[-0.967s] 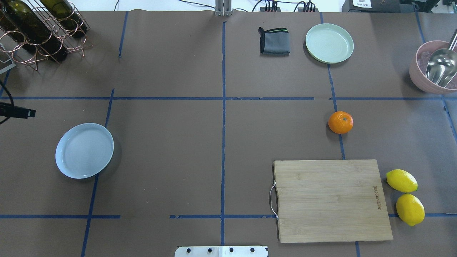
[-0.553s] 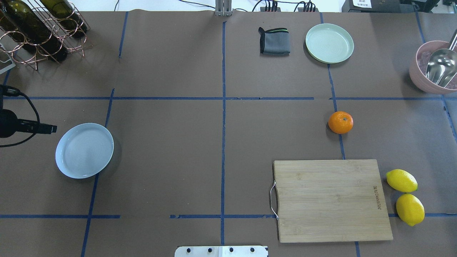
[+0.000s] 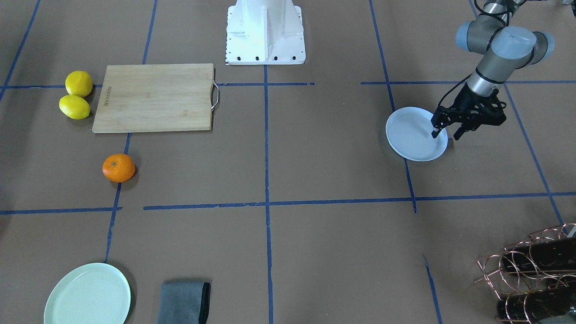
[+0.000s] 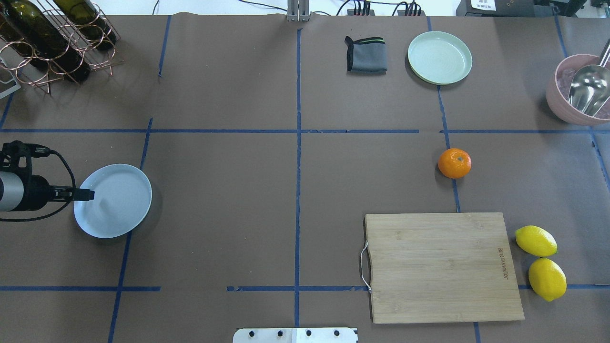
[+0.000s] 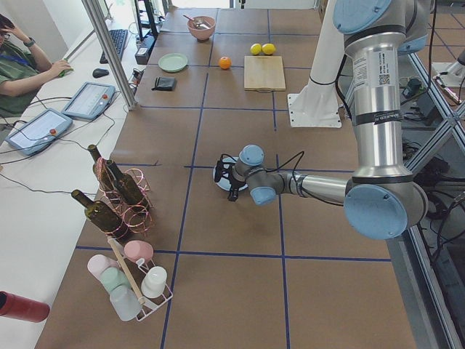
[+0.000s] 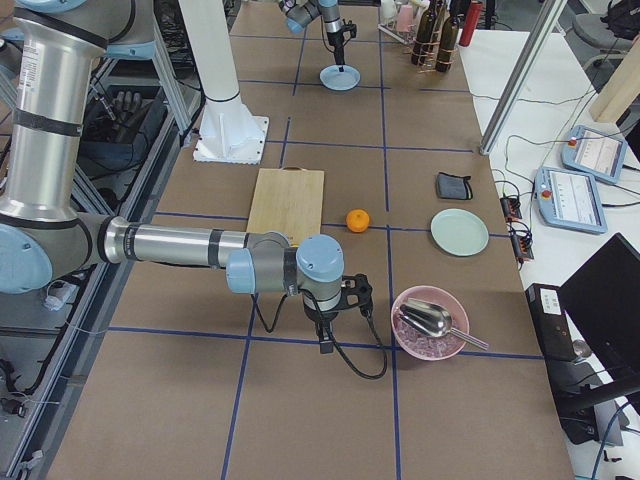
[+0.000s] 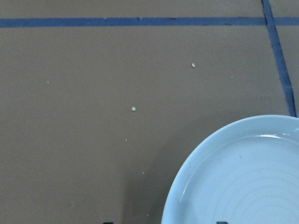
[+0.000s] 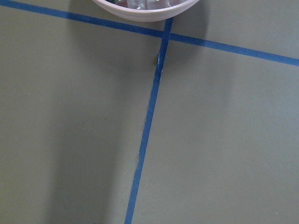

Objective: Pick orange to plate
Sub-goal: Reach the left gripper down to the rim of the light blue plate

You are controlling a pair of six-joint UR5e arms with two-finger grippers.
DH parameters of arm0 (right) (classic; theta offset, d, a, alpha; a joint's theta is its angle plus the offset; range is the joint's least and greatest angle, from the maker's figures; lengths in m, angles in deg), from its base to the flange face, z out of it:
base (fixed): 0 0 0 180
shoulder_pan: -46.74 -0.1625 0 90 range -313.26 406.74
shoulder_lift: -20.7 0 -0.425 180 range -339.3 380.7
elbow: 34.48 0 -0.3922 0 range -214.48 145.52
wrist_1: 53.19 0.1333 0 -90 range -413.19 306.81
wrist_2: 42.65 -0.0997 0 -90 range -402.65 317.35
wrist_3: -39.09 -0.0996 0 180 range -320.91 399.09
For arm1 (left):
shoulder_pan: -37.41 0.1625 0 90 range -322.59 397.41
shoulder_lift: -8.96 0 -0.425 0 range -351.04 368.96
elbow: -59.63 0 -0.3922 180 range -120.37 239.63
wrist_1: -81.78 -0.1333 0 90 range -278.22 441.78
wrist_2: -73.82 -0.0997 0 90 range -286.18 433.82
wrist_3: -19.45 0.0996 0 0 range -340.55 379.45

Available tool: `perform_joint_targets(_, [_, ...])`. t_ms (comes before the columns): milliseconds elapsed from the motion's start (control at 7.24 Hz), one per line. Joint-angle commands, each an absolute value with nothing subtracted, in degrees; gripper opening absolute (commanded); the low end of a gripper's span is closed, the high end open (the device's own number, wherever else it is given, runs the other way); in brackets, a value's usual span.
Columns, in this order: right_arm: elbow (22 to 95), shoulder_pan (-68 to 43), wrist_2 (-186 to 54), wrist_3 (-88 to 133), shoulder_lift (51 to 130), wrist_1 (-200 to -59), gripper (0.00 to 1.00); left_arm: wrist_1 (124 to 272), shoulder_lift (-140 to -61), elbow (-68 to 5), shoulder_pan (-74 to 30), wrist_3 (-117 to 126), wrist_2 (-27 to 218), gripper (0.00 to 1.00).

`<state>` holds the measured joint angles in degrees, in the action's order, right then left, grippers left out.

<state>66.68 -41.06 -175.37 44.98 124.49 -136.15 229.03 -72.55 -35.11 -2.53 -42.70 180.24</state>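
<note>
Bluish-white, the plate lies at 9 o'clock on the worktop; the left pincer, spread and empty, has slid over its rim. The orange stays put at 3 o'clock. The right pincer is spread.

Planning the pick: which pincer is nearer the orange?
Right. The right pincer hangs beside the pink bowl, near the orange; the left pincer is over the plate, far off.

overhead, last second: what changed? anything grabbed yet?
The left gripper came in from the table's left edge, moving inward and back toward the robot. Its tip now overlaps the left rim of the plate in the overhead view. Its jaws are open and hold nothing. The plate, orange, cutting board and lemons have not moved.
</note>
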Motion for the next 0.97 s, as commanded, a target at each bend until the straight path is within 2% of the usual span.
perform_joint_targets(0, [66.76, -41.06, -175.36, 44.98, 124.5, -136.16, 1.0, 229.87, -72.52, -35.29, -2.31, -43.13, 180.16, 0.0])
perform_joint_targets(829, [66.77, -41.06, -175.36, 44.89, 124.41, -136.16, 1.0, 229.26, -73.3, -41.7, -3.19, -42.95, 184.1, 0.0])
